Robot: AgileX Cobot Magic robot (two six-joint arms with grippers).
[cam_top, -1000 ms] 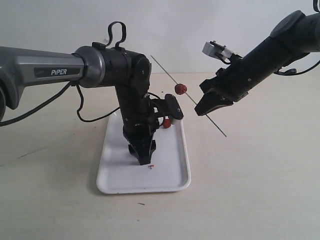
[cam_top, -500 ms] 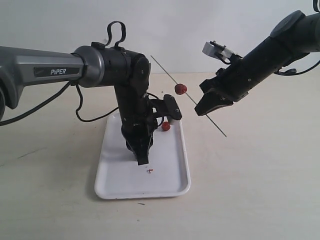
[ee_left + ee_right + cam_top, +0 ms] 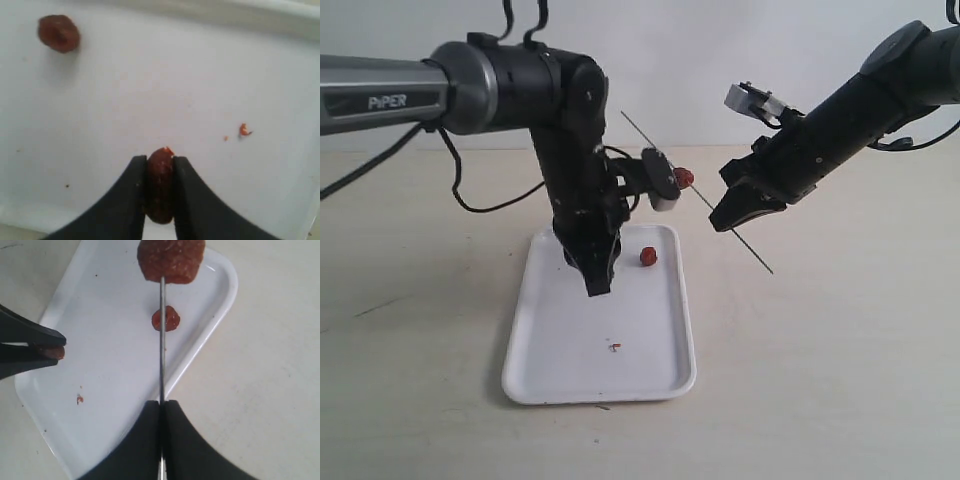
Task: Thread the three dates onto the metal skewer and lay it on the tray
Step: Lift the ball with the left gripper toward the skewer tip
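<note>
My right fingers (image 3: pixel 144 440) clamp the metal skewer (image 3: pixel 705 200) in the air just beside the tray (image 3: pixel 560 380). Its long axis slants, with the high end toward the tray's far side and the low end away from the tray. One date (image 3: pixel 683 178) is threaded on it. My left fingers (image 3: pixel 131 200) pinch a second date (image 3: pixel 160 185) above the tray. The third date (image 3: pixel 648 257) lies on the tray.
</note>
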